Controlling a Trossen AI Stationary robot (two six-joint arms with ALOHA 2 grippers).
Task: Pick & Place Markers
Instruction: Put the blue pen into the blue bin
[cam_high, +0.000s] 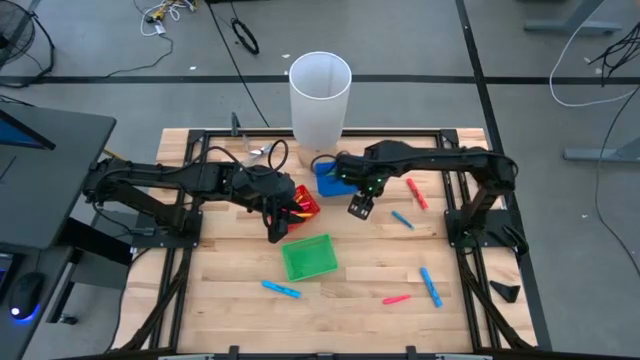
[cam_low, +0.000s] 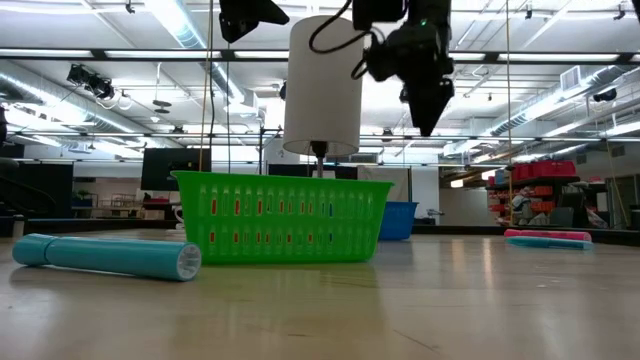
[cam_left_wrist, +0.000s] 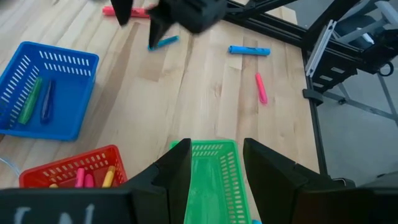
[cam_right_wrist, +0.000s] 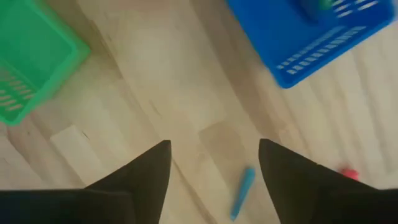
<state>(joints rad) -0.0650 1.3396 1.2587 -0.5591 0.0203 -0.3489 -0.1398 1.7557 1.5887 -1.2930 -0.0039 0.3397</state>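
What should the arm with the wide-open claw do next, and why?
Probably drop the right gripper straight down onto the light blue marker lying on the table just beneath it. Its fingers are open and empty, above bare wood beside the blue basket, and that marker is the nearest loose one.

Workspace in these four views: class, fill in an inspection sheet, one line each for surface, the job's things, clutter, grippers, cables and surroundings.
Surface: pale wooden plank table in a black metal frame.
Job's things: loose plastic markers on the wood, light blue; pink-red. More lie in the red mesh basket and blue mesh basket; green mesh basket looks empty.
Clutter: tall white cylinder at the far edge.
Grippers: left gripper over the red basket, holding nothing; right gripper open, empty, above bare wood.
Cables: black and white loops on the floor.
Surroundings: grey floor, desks; nobody seen.
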